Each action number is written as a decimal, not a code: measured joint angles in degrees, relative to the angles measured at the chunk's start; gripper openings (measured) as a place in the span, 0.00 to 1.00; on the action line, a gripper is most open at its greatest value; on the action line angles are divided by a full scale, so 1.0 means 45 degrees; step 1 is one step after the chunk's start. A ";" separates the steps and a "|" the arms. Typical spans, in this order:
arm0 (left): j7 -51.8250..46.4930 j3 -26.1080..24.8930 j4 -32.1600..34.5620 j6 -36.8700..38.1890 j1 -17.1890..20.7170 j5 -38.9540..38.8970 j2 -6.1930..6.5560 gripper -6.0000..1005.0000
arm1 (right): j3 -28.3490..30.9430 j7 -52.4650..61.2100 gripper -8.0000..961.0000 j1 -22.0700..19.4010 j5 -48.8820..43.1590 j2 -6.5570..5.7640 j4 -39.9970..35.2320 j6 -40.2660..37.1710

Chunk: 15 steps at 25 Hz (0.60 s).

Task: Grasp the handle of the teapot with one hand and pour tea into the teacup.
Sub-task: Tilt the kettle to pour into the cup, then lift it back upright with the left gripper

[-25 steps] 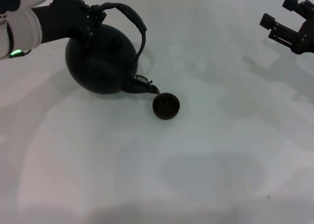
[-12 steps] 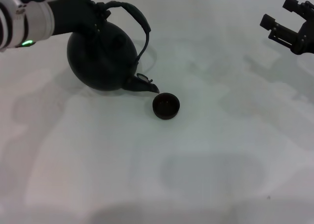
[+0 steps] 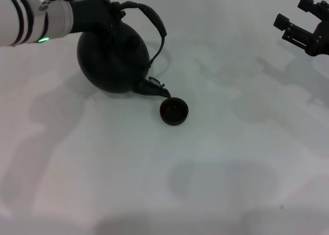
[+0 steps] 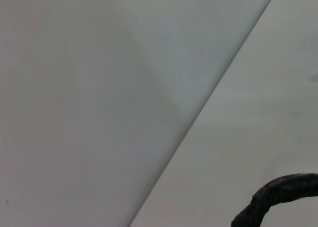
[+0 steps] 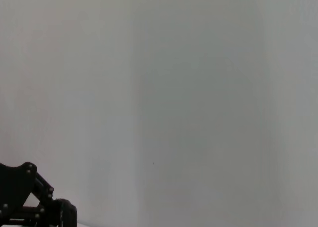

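Jaws on the left gripper (image 3: 105,11) are clamped round the far end of the handle (image 3: 154,24), up at the back of the table (image 3: 216,173) on the robot's left. From that grip the teapot (image 3: 113,60) hangs tipped forward, body low and spout pointing down toward the near right.

Main thing to look at is the spout tip: it sits right at the teacup's (image 3: 174,111) far-left rim, touching or just above it, can't tell which. So the pot's long axis, grip to spout, runs diagonally straight at the cup. I'd say the pour is basically lined up and only needs more tilt, not a shift sideways. No stream visible that I can make out.

Right gripper (image 3: 308,32) is parked way off at the far right, fingers spread, well apart from everything. Left arm is clearly the one closer to the cup.
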 joint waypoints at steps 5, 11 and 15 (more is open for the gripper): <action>-0.0465 0.0247 0.0165 -0.0008 -0.0232 0.0675 0.0011 0.12 | -0.0001 0.0000 0.88 0.0007 0.0000 0.0001 0.0000 -0.0040; -0.0961 0.0880 0.0313 0.0056 -0.0507 0.1528 0.0011 0.12 | -0.0002 0.0000 0.88 0.0026 0.0000 0.0001 -0.0004 -0.0042; -0.1372 0.1454 0.0384 0.0102 -0.0700 0.2026 0.0001 0.12 | -0.0001 0.0001 0.88 0.0026 0.0000 0.0001 -0.0009 -0.0049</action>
